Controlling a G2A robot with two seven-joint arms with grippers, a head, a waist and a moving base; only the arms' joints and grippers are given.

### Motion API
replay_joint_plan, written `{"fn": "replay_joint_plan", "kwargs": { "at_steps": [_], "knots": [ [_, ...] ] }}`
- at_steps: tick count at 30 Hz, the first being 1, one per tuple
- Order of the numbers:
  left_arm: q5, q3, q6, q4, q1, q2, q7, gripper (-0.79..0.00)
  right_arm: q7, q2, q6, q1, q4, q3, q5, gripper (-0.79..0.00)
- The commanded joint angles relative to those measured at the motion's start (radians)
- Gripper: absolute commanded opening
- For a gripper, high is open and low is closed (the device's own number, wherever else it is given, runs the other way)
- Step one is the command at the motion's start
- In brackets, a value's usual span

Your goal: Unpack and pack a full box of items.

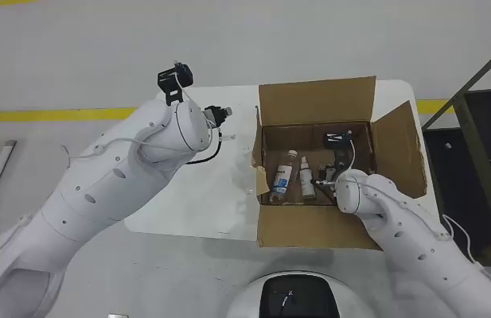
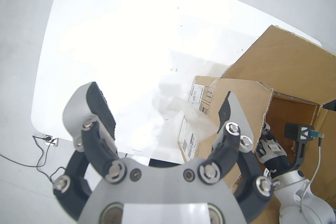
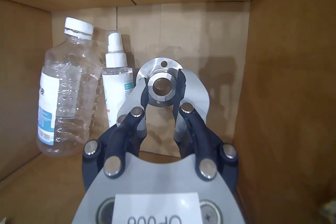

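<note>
Now our right fingers (image 3: 193, 93) pinch a round metal flange (image 3: 157, 66) inside the cardboard box (image 3: 283, 78), near the spray bottle (image 3: 116, 78) and clear bottle (image 3: 63, 93) lying on its floor. Our left fingers (image 2: 97, 104) are spread wide, holding nothing, above the white surface (image 2: 118, 38) beside the box.

On my brown cardboard box (image 2: 288, 64), 2 up-arrows are printed beside a white shipping label. I cannot read the white labels' print, nor the clear plastic bottle's (image 3: 71, 93) blue-and-white label (image 3: 48, 109).
</note>
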State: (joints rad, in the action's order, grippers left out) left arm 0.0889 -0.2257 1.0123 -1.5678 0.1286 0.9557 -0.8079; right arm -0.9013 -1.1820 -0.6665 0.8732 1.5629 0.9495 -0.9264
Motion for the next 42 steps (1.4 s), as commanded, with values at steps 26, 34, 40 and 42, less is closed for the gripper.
{"fn": "replay_joint_plan", "kwargs": {
  "at_steps": [26,34,40,42],
  "knots": [
    [0.000,0.000,0.000,0.000,0.000,0.000,0.000,0.000,-0.003,-0.016,0.041,0.035,0.108,0.106,0.005,-0.588],
    [0.000,0.000,0.000,0.000,0.000,0.000,0.000,0.000,0.177,0.005,0.234,0.181,0.394,0.307,0.123,-0.785],
    [0.000,0.000,0.000,0.000,0.000,0.000,0.000,0.000,0.276,0.022,0.395,0.334,0.575,0.603,0.350,-0.785],
    [0.000,0.000,0.000,0.000,0.000,0.000,0.000,0.000,0.303,0.022,0.444,0.381,0.607,0.732,0.498,-0.785]
  ]
}}
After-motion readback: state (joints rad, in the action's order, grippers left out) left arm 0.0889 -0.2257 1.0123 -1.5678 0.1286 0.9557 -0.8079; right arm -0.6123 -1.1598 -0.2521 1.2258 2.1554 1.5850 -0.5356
